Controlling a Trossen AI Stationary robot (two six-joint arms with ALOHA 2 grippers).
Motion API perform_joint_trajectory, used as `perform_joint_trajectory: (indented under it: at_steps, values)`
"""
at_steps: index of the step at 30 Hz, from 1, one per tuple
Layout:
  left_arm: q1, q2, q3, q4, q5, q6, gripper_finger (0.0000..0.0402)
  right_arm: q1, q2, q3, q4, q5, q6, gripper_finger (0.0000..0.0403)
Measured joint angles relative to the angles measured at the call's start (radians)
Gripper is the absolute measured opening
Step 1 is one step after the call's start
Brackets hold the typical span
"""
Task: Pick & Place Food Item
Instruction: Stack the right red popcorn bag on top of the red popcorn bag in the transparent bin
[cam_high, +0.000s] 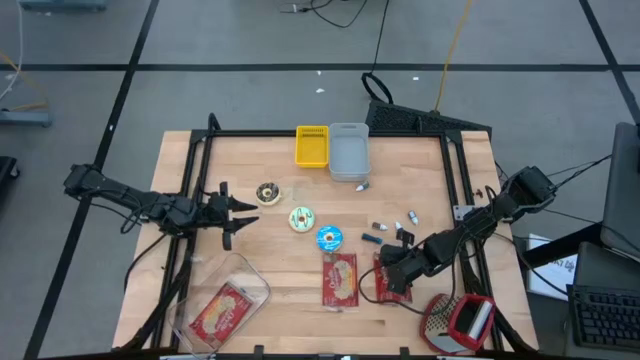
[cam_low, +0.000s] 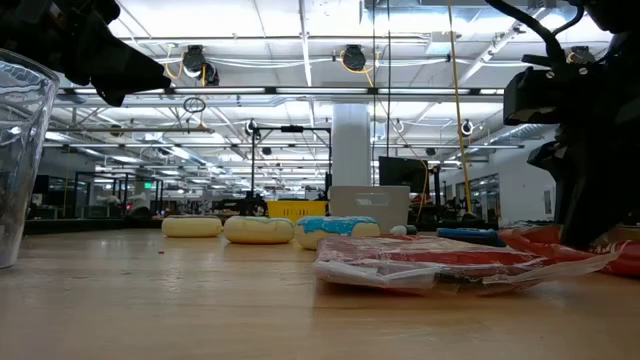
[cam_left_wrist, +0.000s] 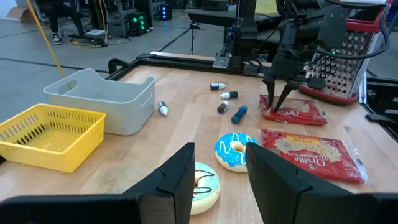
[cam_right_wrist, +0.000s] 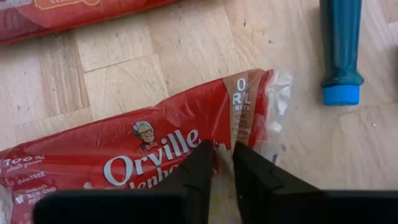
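The right end effector (cam_right_wrist: 222, 163) is down on a red popcorn packet (cam_right_wrist: 155, 149) lying flat on the wooden surface (cam_high: 270, 250), its 2 fingers (cam_right_wrist: 198, 163) drawn close together and pinching the packet's crimped end. A blue marker (cam_right_wrist: 340, 50) lies just beside that end of the packet, not touching it. From above, this gripped packet (cam_high: 392, 280) sits just beside a second red popcorn packet (cam_high: 339, 278), which lies between it and a clear plastic container (cam_high: 225, 300) holding a third packet. A red-handled grater (cam_high: 458, 322) stands near the gripped packet, at the surface's corner.

Past the second packet, away from the front edge, lies a blue-iced doughnut (cam_high: 329, 237), then a mint-green-iced doughnut (cam_high: 301, 218) and a chocolate-topped doughnut (cam_high: 267, 193), each apart from the others. A yellow basket (cam_high: 311, 146) and a grey bin (cam_high: 348, 151) stand touching side by side well beyond the doughnuts.

The left end effector (cam_high: 238, 212) hovers just beside the chocolate-topped doughnut, its fingers (cam_left_wrist: 180, 177) apart and holding nothing.
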Motion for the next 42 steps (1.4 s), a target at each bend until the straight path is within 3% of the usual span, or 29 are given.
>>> perform_joint_trajectory:
  at_steps: [6,15,19,23,27,31,42]
  values:
    - [0.0,0.0,0.0,0.0,0.0,0.0,0.0145,-0.007,-0.027,-0.004,0.044,0.005,-0.086,0.0002]
    - [0.0,0.0,0.0,0.0,-0.011,0.0,0.0145,-0.008,-0.191,-0.004,0.077,0.237,-0.219,0.0001]
    - [0.0,0.0,0.0,0.022,-0.025,-0.001,0.0145,-0.009,-0.243,-0.003,0.198,0.409,-0.421,0.0]
    - [0.0,0.0,0.0,0.089,-0.035,-0.005,0.0145,-0.031,-0.259,-0.003,0.432,0.527,-0.711,0.0]
    - [0.0,0.008,0.0,0.149,-0.042,-0.002,0.0145,-0.073,-0.259,-0.002,0.684,0.515,-0.968,0.0]
    - [0.0,0.041,0.0,0.194,-0.042,-0.002,0.0145,-0.124,-0.259,-0.002,0.848,0.441,-1.085,0.0]
    - [0.0,0.31,0.0,0.474,-0.041,-0.014,0.0145,-0.237,-0.206,-0.002,1.123,0.34,-1.103,0.0]
